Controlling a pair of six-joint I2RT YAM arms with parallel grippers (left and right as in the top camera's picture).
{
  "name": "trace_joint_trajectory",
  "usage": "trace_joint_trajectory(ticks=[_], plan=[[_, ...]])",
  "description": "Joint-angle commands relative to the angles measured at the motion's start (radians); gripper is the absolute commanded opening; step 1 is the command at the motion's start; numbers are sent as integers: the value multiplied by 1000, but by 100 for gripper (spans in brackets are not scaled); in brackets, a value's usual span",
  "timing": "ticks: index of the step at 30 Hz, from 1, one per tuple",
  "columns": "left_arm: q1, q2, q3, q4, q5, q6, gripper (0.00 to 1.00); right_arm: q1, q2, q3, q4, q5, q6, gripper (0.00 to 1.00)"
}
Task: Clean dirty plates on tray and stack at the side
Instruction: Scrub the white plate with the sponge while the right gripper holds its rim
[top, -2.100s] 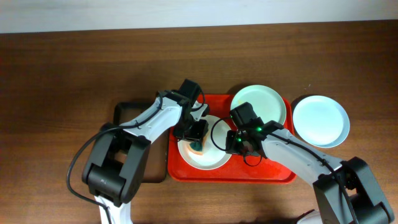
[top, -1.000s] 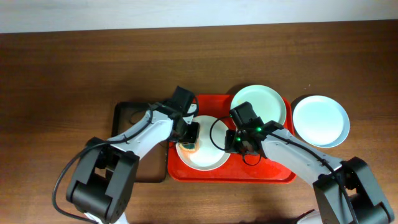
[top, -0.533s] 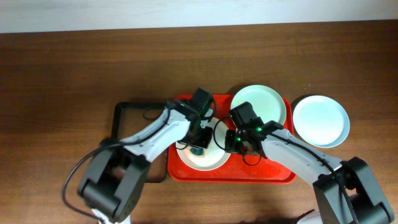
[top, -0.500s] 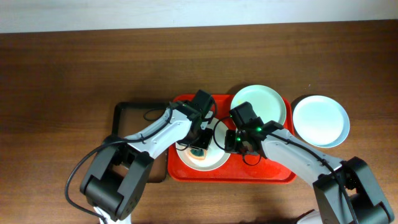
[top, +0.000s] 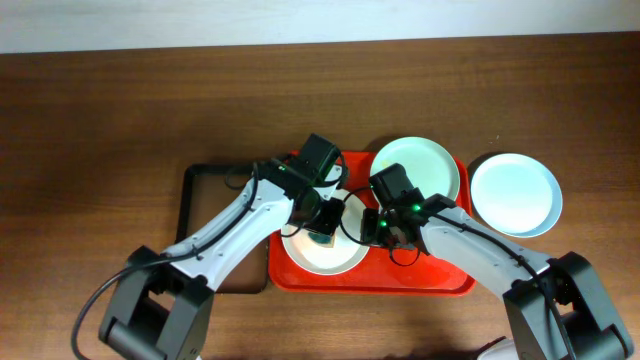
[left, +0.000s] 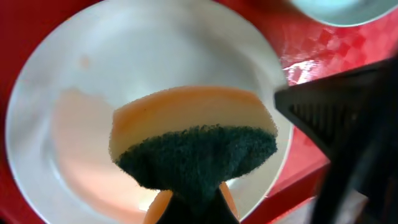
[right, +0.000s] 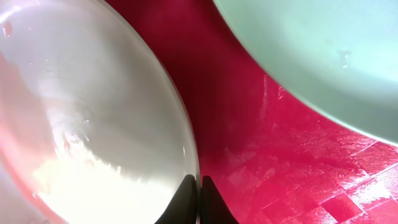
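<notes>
The white plate (top: 325, 255) lies at the left of the red tray (top: 440, 282). My left gripper (top: 322, 232) is shut on an orange sponge with a dark green pad (left: 194, 146) and holds it over the white plate (left: 93, 81). My right gripper (top: 368, 228) is shut on the right rim of the white plate (right: 81, 124), its fingertips (right: 198, 193) pinching the edge above the tray (right: 273, 162). The pale green plate (top: 420, 165) lies at the tray's back right and shows in the right wrist view (right: 323, 56). The pale blue plate (top: 515, 193) lies on the table to the right of the tray.
A narrow black tray (top: 205, 190) lies left of the red tray. The left arm reaches over the red tray's left half, the right arm over its right half. Brown wooden table (top: 100, 110) all round.
My left gripper has swept the sponge back and forth over the white plate, now near its middle. The right gripper has stayed on the plate's rim.
</notes>
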Motion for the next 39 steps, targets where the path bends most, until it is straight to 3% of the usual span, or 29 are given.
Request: trace_joint_trajectory(ticks=[1,5,9,12,13,14,17,18,27,33,35,37,39], plan=[[3,-10,-14,4,-86,16,0,6,7,1,11,-38,6,4],[3,8,-68,66,-136,7,0,6,7,1,11,-38,6,5],[3,114,-141,141,-135,-89,0,6,7,1,10,-38,6,4],[3,157,-141,139,81,-90,0,7,7,1,10,-38,6,4],[8,150,-132,135,175,-43,0,7,7,1,10,-38,6,4],[23,140,-113,110,164,-36,0,7,7,1,10,-35,6,4],[113,81,-68,23,-193,-57,0,7,7,1,10,-34,6,4],[130,68,-68,20,-245,-60,0,7,7,1,10,-30,6,4],[52,66,-166,115,-160,-152,0,7,7,1,7,-27,6,4],[51,66,-202,262,311,-142,0,7,7,1,6,-27,6,4],[52,34,-114,187,231,-111,0,7,7,1,7,-27,6,4],[52,-8,-46,111,-56,-112,0,7,7,1,11,-27,6,5],[51,-1,-64,113,-149,-112,0,7,7,1,11,-26,6,5]])
